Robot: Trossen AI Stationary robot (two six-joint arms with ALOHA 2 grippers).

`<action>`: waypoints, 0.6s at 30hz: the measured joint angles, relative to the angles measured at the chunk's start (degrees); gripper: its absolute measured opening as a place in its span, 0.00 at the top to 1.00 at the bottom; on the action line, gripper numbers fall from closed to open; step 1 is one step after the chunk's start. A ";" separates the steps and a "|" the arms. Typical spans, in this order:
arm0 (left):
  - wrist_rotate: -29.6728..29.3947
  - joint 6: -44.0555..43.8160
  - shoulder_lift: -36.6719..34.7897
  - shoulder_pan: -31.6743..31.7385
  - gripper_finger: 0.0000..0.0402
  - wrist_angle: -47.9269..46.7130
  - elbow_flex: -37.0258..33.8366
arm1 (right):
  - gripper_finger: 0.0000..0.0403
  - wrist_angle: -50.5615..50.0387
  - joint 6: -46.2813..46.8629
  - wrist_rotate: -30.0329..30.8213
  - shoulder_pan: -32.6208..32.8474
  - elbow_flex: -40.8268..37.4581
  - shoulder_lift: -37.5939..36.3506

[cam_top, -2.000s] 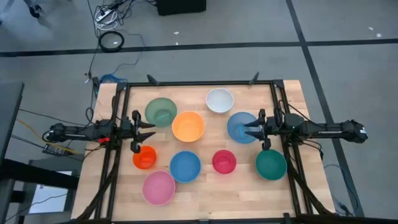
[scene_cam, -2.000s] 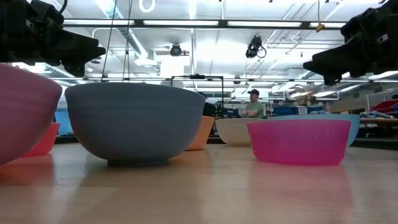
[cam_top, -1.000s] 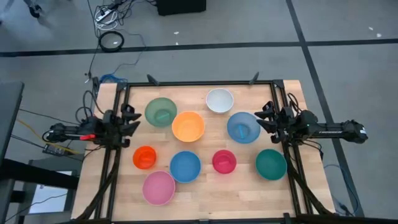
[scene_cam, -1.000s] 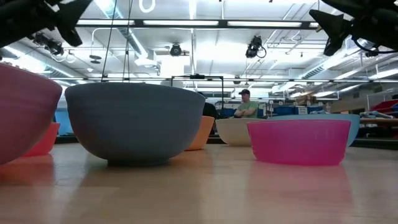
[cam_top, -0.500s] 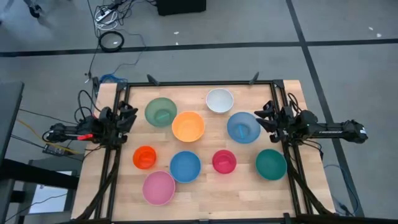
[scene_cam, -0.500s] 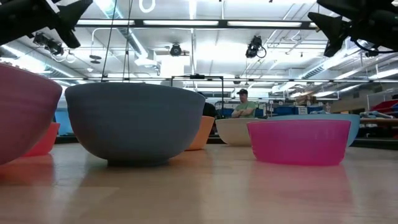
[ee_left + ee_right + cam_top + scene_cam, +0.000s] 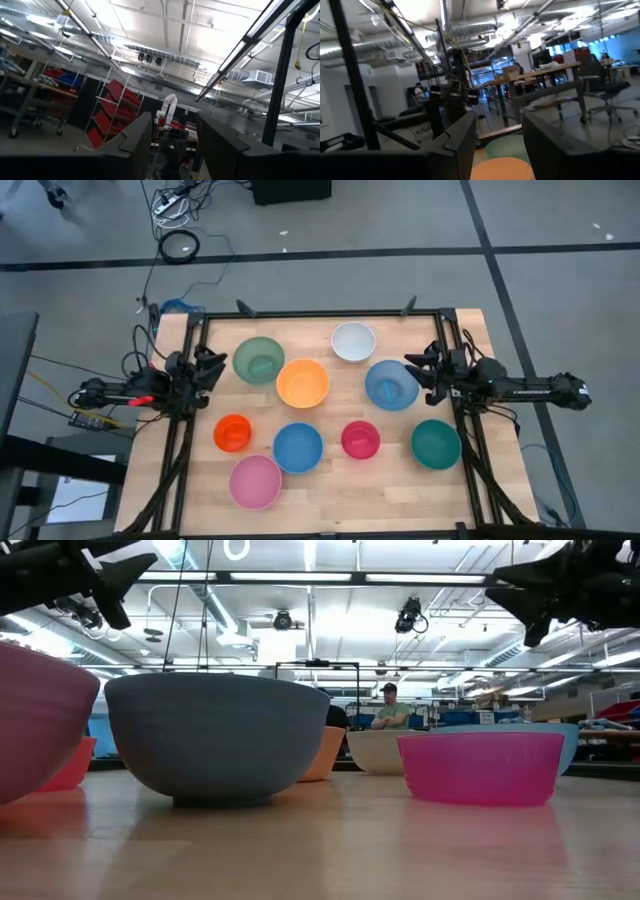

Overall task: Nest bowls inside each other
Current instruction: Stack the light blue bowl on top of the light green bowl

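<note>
Several plain round bowls stand apart, each on its base, on the wooden table (image 7: 330, 500): sage green (image 7: 258, 360), orange (image 7: 302, 383), white (image 7: 353, 341), light blue (image 7: 390, 384), teal (image 7: 436, 443), magenta-red (image 7: 360, 439), blue (image 7: 298, 447), orange-red (image 7: 232, 432), pink (image 7: 254, 481). My left gripper (image 7: 215, 367) hangs open above the table's left edge, beside the green bowl, and slants upward. My right gripper (image 7: 412, 377) hangs open over the light blue bowl's right rim, also slanting upward. Neither has anything between its fingers (image 7: 135, 145) (image 7: 460, 140).
Black frame rails (image 7: 320, 313) run along the table's far edge and both sides. In the low view the pink bowl (image 7: 40, 720) and blue bowl (image 7: 215, 740) stand nearest, the magenta one (image 7: 480, 768) to their right. A person (image 7: 388, 712) sits far behind the table.
Both grippers have risen higher above the table's sides and have turned at the wrist. The right one's fingers now reach slightly less far over the light blue bowl. No bowl has moved.
</note>
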 joint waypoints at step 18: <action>-9.50 -2.09 8.81 0.00 0.60 -41.46 16.19 | 0.63 -36.84 3.92 17.97 4.54 23.13 19.54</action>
